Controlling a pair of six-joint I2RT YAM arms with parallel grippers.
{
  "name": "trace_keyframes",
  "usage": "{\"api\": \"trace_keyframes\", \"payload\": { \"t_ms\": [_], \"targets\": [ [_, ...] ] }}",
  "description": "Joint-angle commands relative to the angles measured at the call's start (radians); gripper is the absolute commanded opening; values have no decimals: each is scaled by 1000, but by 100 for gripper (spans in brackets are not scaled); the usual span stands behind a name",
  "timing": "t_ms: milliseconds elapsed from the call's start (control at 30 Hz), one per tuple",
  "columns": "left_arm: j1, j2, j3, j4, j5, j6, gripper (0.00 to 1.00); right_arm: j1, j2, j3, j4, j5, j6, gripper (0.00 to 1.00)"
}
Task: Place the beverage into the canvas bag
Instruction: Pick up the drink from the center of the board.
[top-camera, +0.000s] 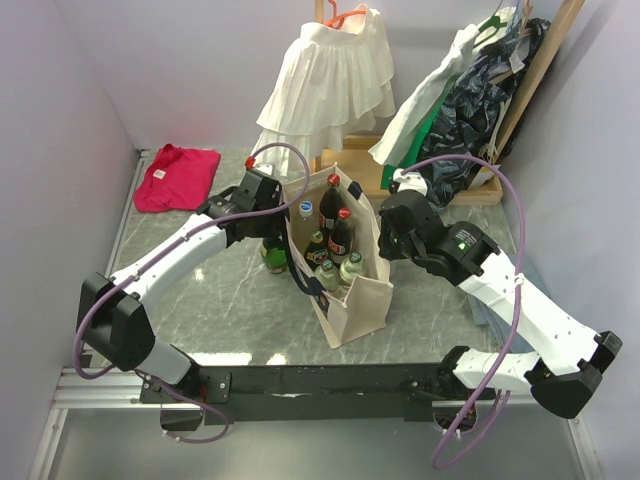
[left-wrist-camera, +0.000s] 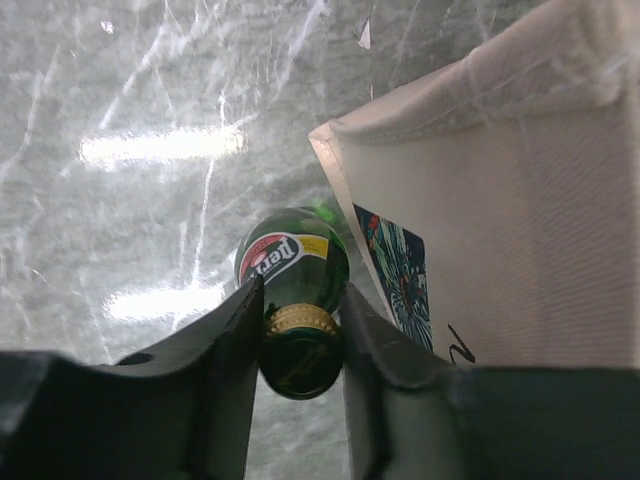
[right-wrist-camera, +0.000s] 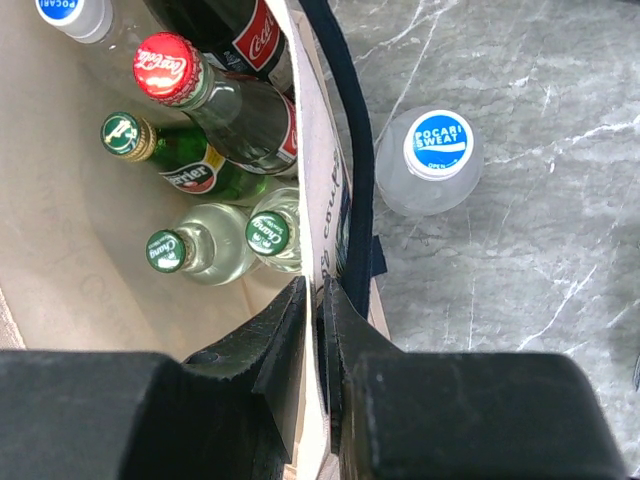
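Left gripper (left-wrist-camera: 302, 300): jaws clamped on green bottle (left-wrist-camera: 295, 255) neck.
Right gripper (right-wrist-camera: 320, 300): pinching canvas bag (right-wrist-camera: 60, 250) rim.
Done: several bottles (right-wrist-camera: 165, 70) bagged.
Remaining: green bottle, Pocari bottle (right-wrist-camera: 437, 160).

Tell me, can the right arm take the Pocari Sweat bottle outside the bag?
Probably not at once: the right gripper pinches the canvas bag at its wall. The Pocari Sweat bottle stands beside, its cap uncovered, so after letting go it looks reachable.

Pink cloth (top-camera: 176, 177) far-left on marble tbl (top-camera: 200, 320); white ruffled garment (top-camera: 330, 80) hanging behind, dark clothes (top-camera: 470, 110) far-right
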Motion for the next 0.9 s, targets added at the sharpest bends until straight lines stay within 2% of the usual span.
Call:
{"api": "trace_keyframes", "payload": {
  "t_ms": [0,133,167,867],
  "targets": [
    [2,4,0,15,2,30,32,2,-4,33,14,27,4,20],
    [2,2,-3,12,6,29,13,3,-1,31,17,25,4,20],
    [2,1,-1,10,5,30,1,3,-1,30,17,24,3,20],
    [2,-30,110,-70,-3,64,1,3,10,42,18,12,-13,20]
  ]
}}
